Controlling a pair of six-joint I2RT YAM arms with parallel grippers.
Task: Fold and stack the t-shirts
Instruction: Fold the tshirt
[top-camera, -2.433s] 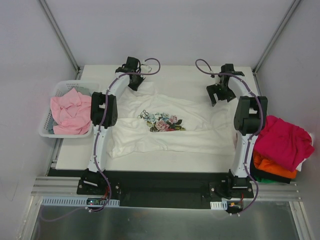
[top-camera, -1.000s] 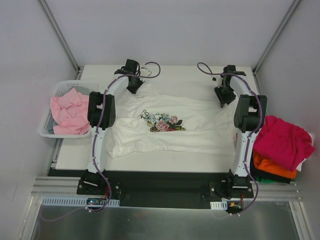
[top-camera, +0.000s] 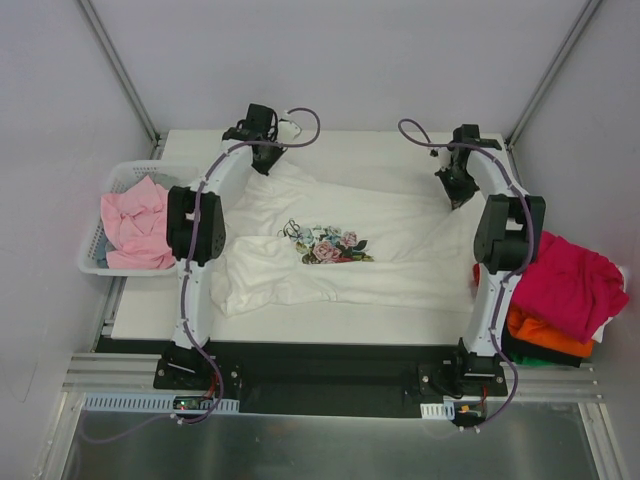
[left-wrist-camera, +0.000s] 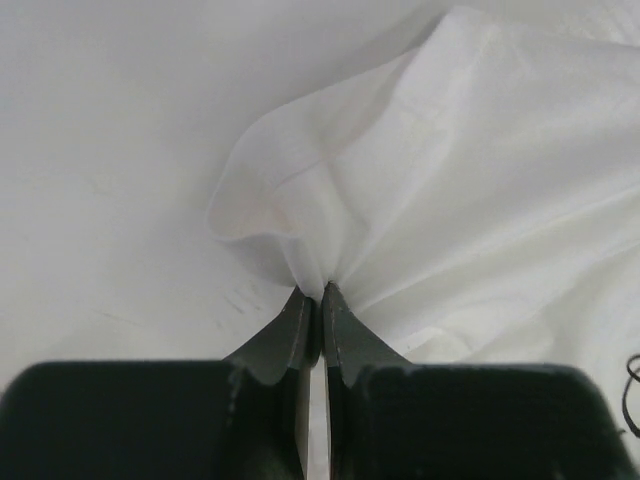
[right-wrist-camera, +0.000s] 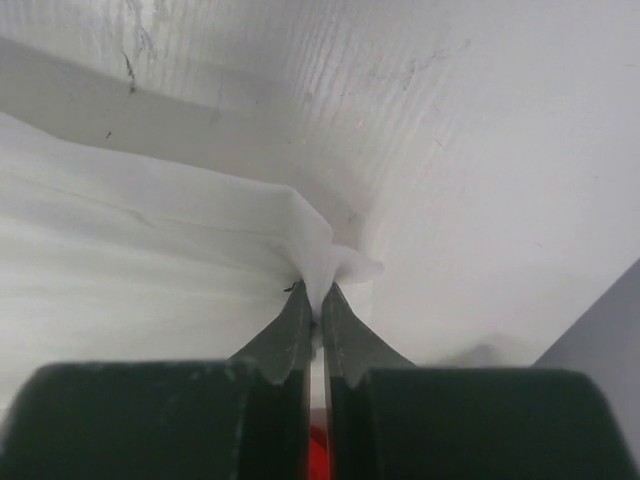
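A white t-shirt (top-camera: 330, 250) with a pink-and-green flower print lies spread across the middle of the table. My left gripper (top-camera: 268, 158) is shut on its far left corner, where the pinched cloth (left-wrist-camera: 330, 250) bunches out from the fingertips. At the far right, my right gripper (top-camera: 458, 190) is shut on the shirt's other corner (right-wrist-camera: 320, 262). Both corners are drawn toward the back of the table. A pale pink t-shirt (top-camera: 140, 225) sits in the basket at the left. Magenta (top-camera: 565, 280), orange (top-camera: 540, 335) and dark t-shirts are piled at the right edge.
A white lattice basket (top-camera: 100, 262) stands off the table's left edge. The pile of coloured shirts hangs over the right edge beside the right arm's base. A metal frame runs along the front.
The right gripper has shut on the shirt's far right corner. Both grippers have moved toward the back and outward, and the shirt's far edge is pulled up and stretched between them.
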